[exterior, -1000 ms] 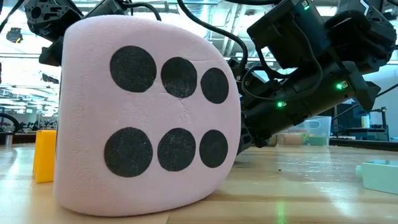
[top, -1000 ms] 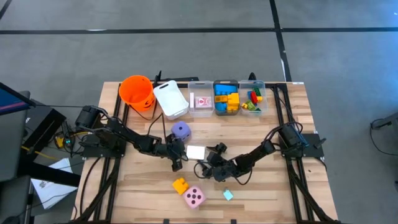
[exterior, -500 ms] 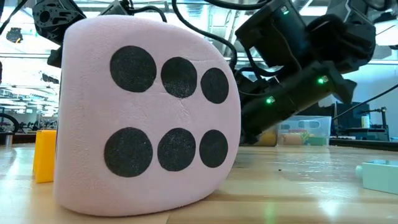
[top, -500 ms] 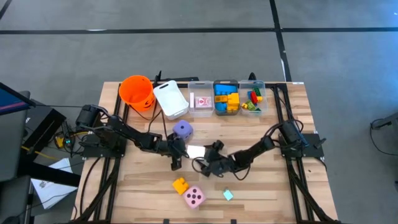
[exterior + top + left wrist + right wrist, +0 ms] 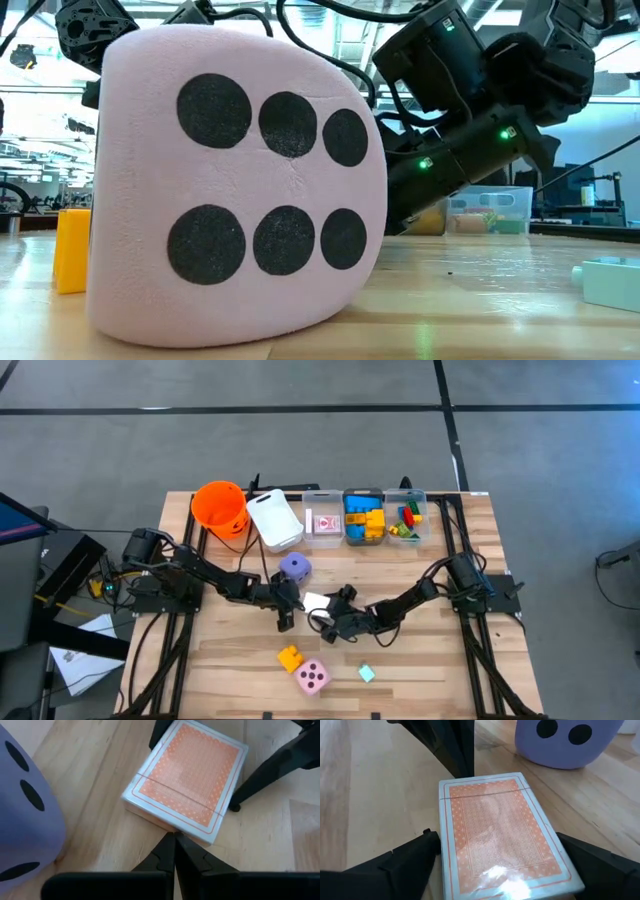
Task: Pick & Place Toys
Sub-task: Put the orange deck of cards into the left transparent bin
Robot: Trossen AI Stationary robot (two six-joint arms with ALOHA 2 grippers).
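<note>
A pack of orange-backed cards (image 5: 314,601) in clear wrap lies flat on the table's middle, seen also in the left wrist view (image 5: 187,780) and the right wrist view (image 5: 500,835). My left gripper (image 5: 284,610) is shut, its tips at the pack's short edge. My right gripper (image 5: 333,610) is open, one finger (image 5: 415,857) along each long side of the pack. The purple die (image 5: 294,567) sits just beyond the pack. A pink die (image 5: 312,677), a yellow-orange brick (image 5: 290,658) and a teal brick (image 5: 367,673) lie near the front edge. My left gripper rests its shut fingertips (image 5: 174,840) against the pack's short edge (image 5: 170,826), coming slanted down from the table's left. The pack lies flat on the table. My right gripper's fingers stand close along the pack's long sides (image 5: 441,851); whether they touch it, I cannot tell.
At the far edge stand an orange bucket (image 5: 220,507), a white bin (image 5: 275,519) and three clear bins (image 5: 364,516) holding cards and bricks. In the low view the pink die (image 5: 230,190) fills the foreground, with the yellow brick (image 5: 72,250) beside it.
My right gripper has moved toward the table's left and a little toward its far edge, up to the card pack, so that its open fingers now stand on both sides of it. The pack has turned a little.
</note>
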